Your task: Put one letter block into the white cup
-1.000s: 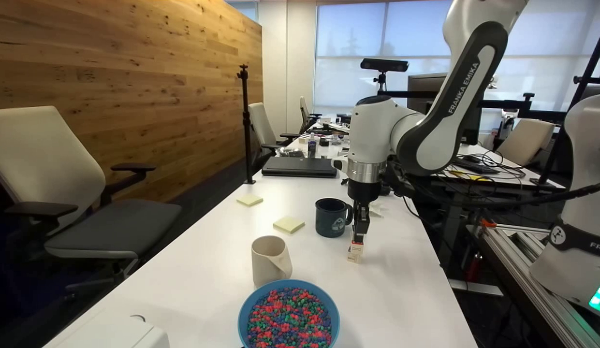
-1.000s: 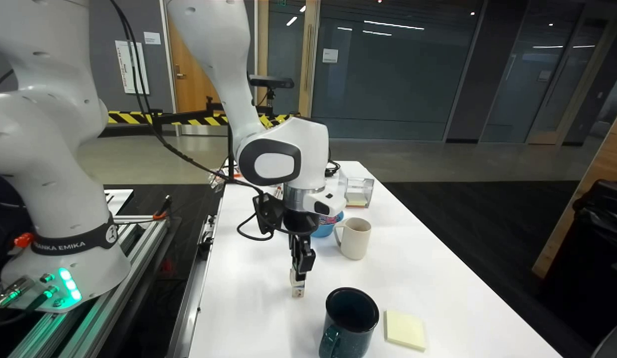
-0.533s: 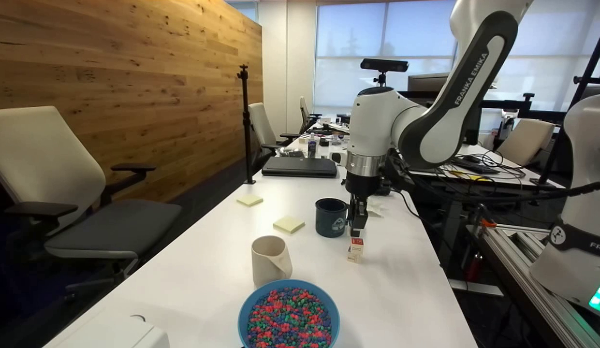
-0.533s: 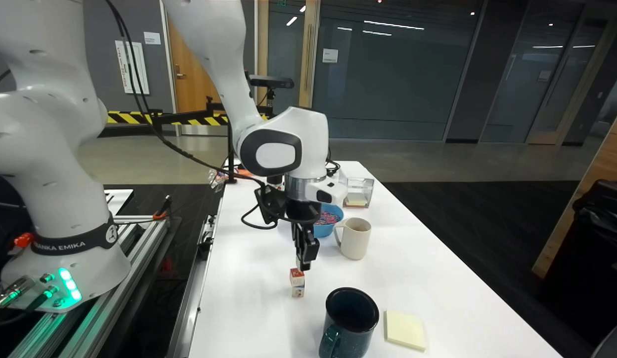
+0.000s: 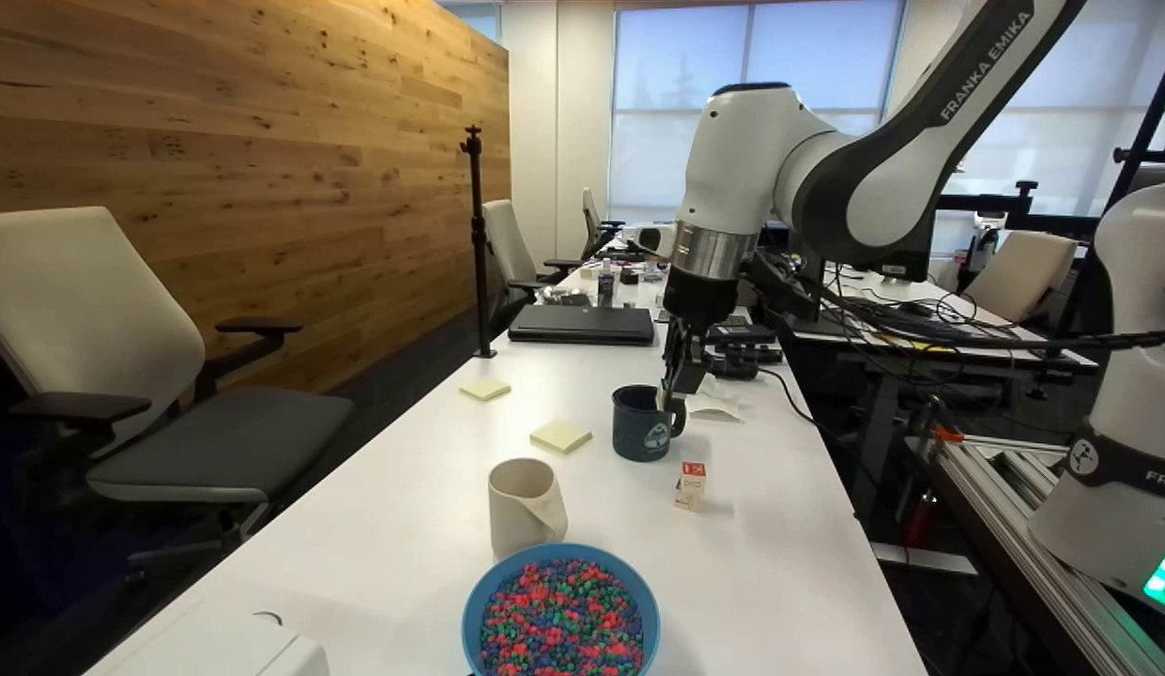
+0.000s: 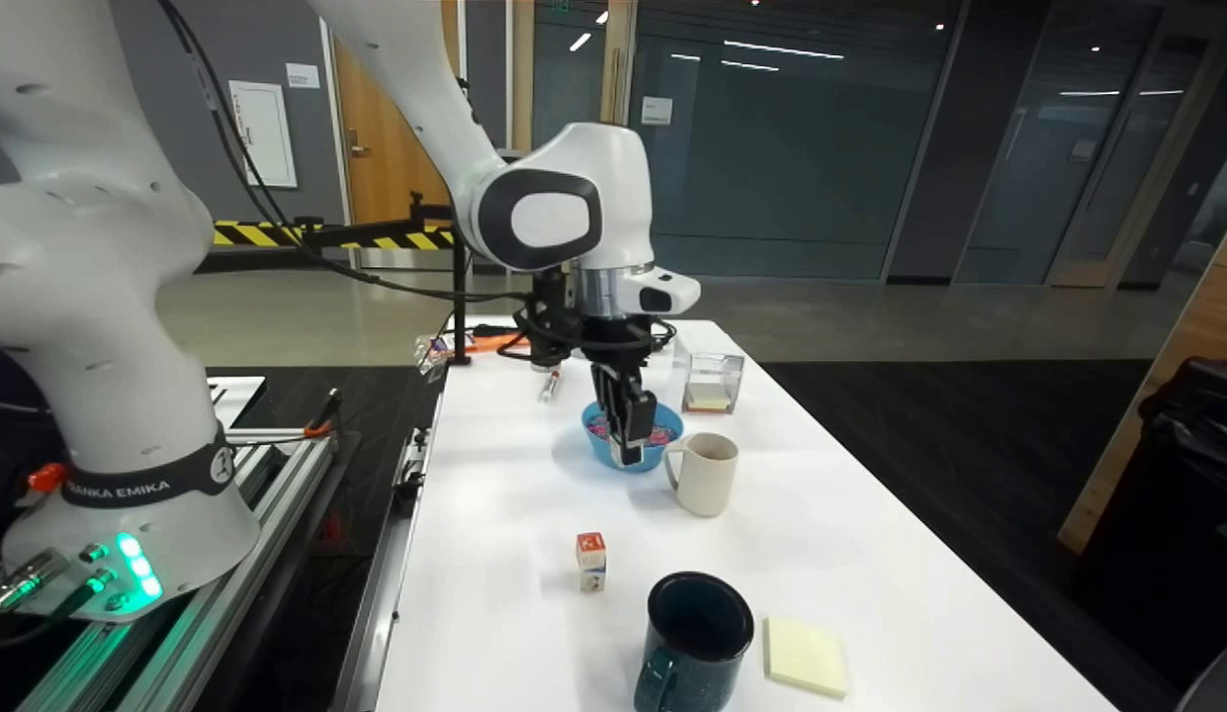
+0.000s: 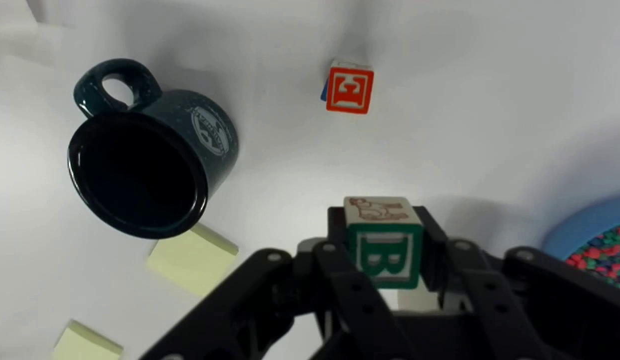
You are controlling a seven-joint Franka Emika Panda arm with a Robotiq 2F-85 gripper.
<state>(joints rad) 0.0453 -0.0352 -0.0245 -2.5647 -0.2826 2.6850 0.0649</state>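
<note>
My gripper is shut on a letter block with a green-edged B face and an animal picture. The gripper shows in both exterior views, held above the table, with little of the block visible. The white cup stands upright on the table and also shows in an exterior view. The gripper is above and beside the cup, not over its opening. In the wrist view, a pale patch shows behind the jaws. A small stack of letter blocks stands on the table, red E block on top.
A dark mug stands near the stack. A blue bowl of colourful bits stands close to the cup. Yellow note pads lie on the table. A clear box stands beyond the bowl.
My gripper has risen from the block stack with the B block and shifted slightly in the cup's direction in an exterior view. The stack, cup, mug and bowl have not moved.
</note>
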